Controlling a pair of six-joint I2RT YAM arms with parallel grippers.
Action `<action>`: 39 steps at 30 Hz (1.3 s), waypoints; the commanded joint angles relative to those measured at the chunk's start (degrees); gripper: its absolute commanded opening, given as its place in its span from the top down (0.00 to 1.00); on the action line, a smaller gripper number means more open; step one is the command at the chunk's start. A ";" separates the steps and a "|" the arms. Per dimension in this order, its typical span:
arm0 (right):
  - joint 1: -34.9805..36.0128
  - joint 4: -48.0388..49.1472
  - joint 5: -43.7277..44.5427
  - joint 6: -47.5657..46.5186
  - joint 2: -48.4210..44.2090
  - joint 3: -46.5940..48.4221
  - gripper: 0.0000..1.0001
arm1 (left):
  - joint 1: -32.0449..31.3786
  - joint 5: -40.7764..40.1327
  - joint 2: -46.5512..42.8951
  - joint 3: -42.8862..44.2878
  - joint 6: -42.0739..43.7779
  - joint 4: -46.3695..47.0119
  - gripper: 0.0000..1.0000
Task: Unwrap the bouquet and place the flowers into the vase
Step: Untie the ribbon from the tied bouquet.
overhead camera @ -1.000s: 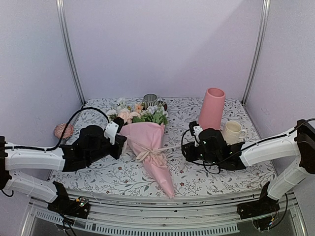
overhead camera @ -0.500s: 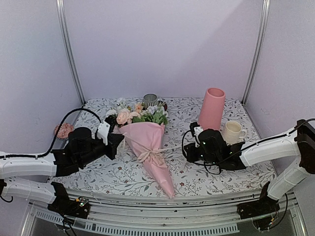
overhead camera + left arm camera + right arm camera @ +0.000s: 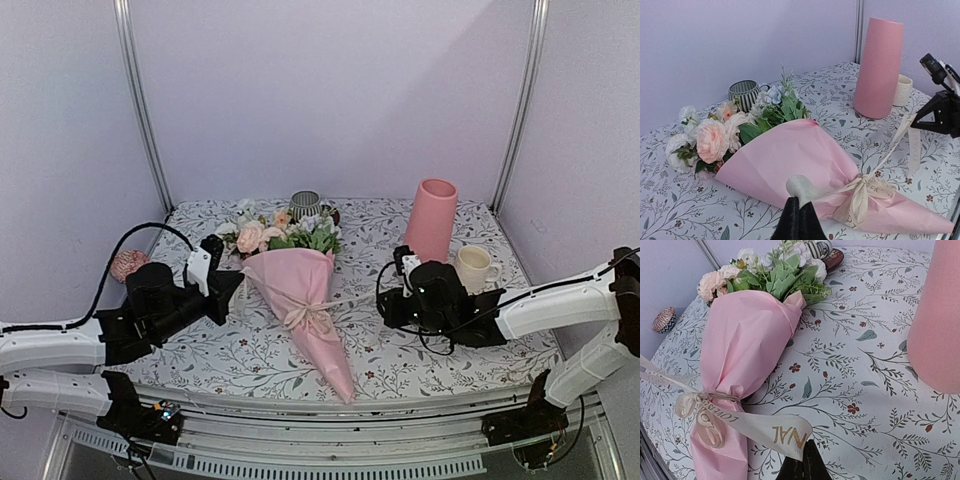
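The floral-print table [image 3: 400, 375] carries everything, and the bouquet [image 3: 300, 290] is laid flat at its middle with the cone tip toward the near edge, presumably so that both arms can reach the knot from either side. The flowers [image 3: 712, 140] are not yet freed from the pale pink paper. The pink vase [image 3: 431, 220] is stood upright at the far right, well apart from the bouquet, left clear for loading later. The right gripper [image 3: 802, 465] is closed on one printed tail of the cream ribbon [image 3: 765, 427], which is drawn taut from the bow. The left gripper [image 3: 799, 222] is closed too, and the other tail appears to be pinched between its fingers (this is judged from a blurred cream end at the tips). An opposed pull to undo the bow is the likely purpose. Counted: one bouquet, one vase, two grippers, two ribbon tails, one cream mug [image 3: 470, 268] beside the vase, one striped cup [image 3: 305, 204] behind the blooms.
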 commanded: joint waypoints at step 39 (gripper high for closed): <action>-0.43 -11.07 19.06 4.00 -23.75 -4.13 0.97 | -0.62 -14.34 -21.74 -6.42 -1.07 -1.53 1.00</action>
